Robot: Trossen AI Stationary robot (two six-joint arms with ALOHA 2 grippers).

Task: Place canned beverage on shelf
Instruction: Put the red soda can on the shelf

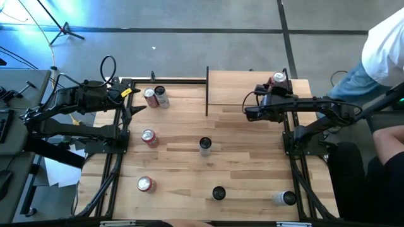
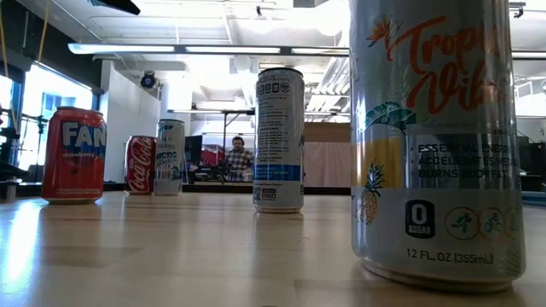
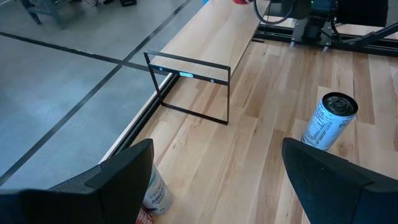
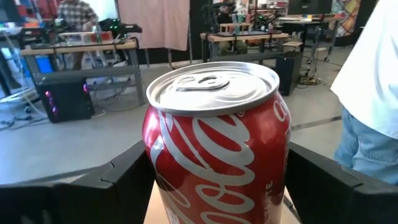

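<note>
right hand (image 1: 275, 86): over the shelf's far right corner, fingers either side of a red cola can (image 4: 217, 155), pressed to its sides, gripping it
red cola can: upright, silver top with tab showing, held over the far right end of the shelf (image 1: 243, 88)
shelf: light-wood board with thin black frame, far right part of the surface (image 1: 252, 157); black post frame stands at its left end
left hand (image 1: 136, 101): near the surface's far left corner, fingers spread apart, nothing between them
cans by left hand: red can (image 1: 150, 97) and silver can (image 1: 161, 96) touching side by side, just right of the left hand
other cans on surface: red one (image 1: 149, 137) left of centre, slim one (image 1: 205, 146) mid-surface, red one (image 1: 146, 184) near left, dark-topped one (image 1: 218, 193) near centre, silver one (image 1: 285, 198) standing at near right
person: white shirt and jeans (image 1: 372, 63), beside the surface's right edge
</note>
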